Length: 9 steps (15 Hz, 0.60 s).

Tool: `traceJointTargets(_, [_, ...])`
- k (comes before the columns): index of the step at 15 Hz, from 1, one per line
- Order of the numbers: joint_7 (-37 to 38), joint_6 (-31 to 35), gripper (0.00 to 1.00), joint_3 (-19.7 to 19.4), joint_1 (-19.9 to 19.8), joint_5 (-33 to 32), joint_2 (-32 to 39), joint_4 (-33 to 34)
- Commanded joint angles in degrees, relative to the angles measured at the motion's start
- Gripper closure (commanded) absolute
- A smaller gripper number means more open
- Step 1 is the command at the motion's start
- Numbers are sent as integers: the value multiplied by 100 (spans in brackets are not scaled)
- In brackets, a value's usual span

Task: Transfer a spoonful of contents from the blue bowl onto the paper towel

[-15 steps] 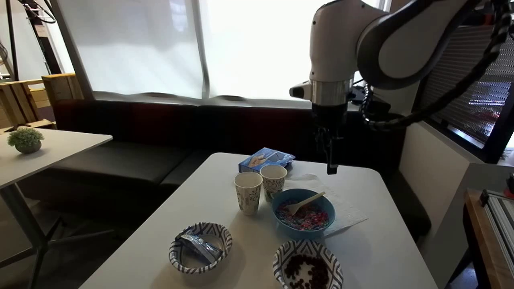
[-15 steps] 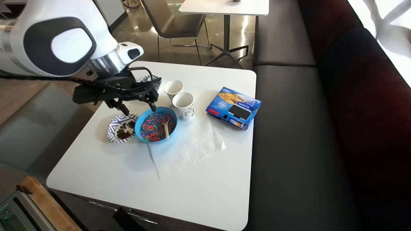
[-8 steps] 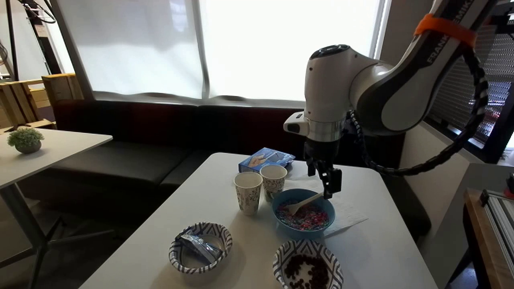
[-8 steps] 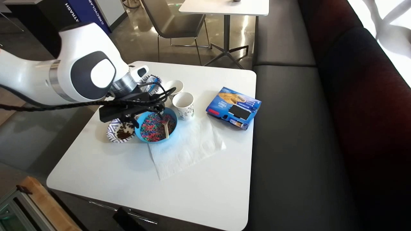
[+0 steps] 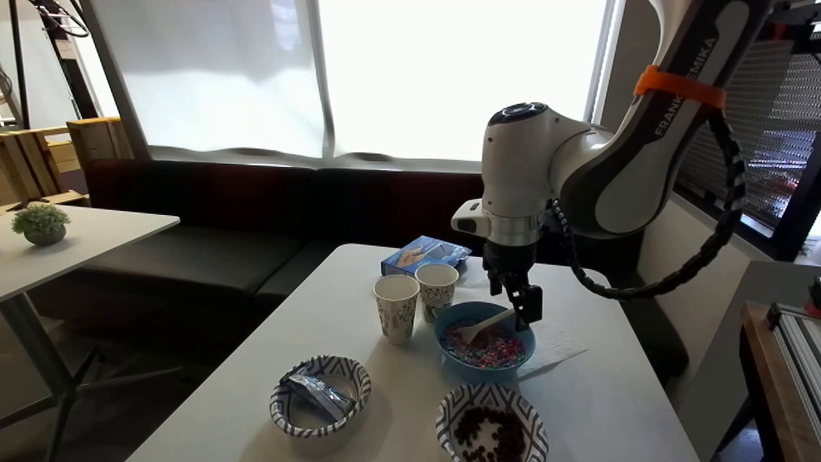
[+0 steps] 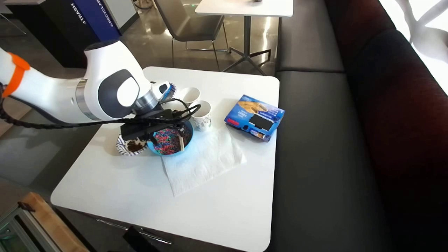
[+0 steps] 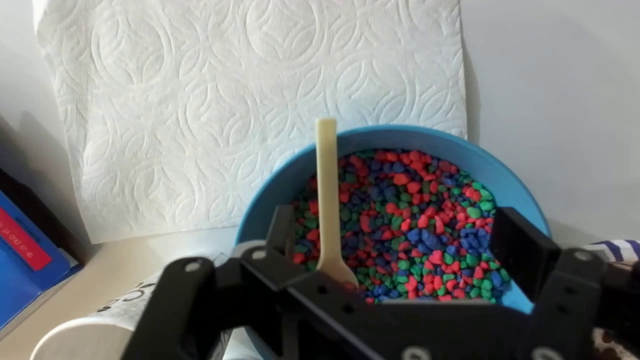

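From where I stood, the arm (image 5: 516,163) reached over the white table (image 6: 224,206) and held its gripper (image 7: 400,235) low above the blue bowl (image 7: 480,160), as both exterior views confirmed. The jaws were spread wide, the fingers (image 7: 522,245) well apart.

In the wrist view, the handle of a pale spoon (image 7: 327,185) passed between them, with space visible on either side, nearer the finger on the cups' side. The spoon was tilted, its head down among the contents (image 7: 420,220) and partly hidden by the gripper, its handle extending past the rim toward the paper towel (image 7: 225,100). The contents were loose red, blue and green bits, all lying inside the upright bowl. The paper towel, white and embossed, lay just beside the bowl, whose rim overlapped it in the wrist view; whether the base rested on the sheet I could not tell.

In an exterior view, two paper cups (image 5: 396,311) stood upright near the bowl, with a blue carton (image 5: 423,253) near them. A patterned bowl (image 5: 353,372) contained a silvery packet (image 5: 319,394); another patterned bowl (image 5: 492,394), just beside the blue one, contained dark bits (image 5: 510,436).
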Motion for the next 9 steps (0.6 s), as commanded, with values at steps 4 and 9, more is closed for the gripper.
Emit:
traceJointTargets(4, [-201, 373, 0, -13, -158, -26, 89, -82])
traceJointTargets(9, [-848, 1128, 0, 268, -651, 255, 257, -214])
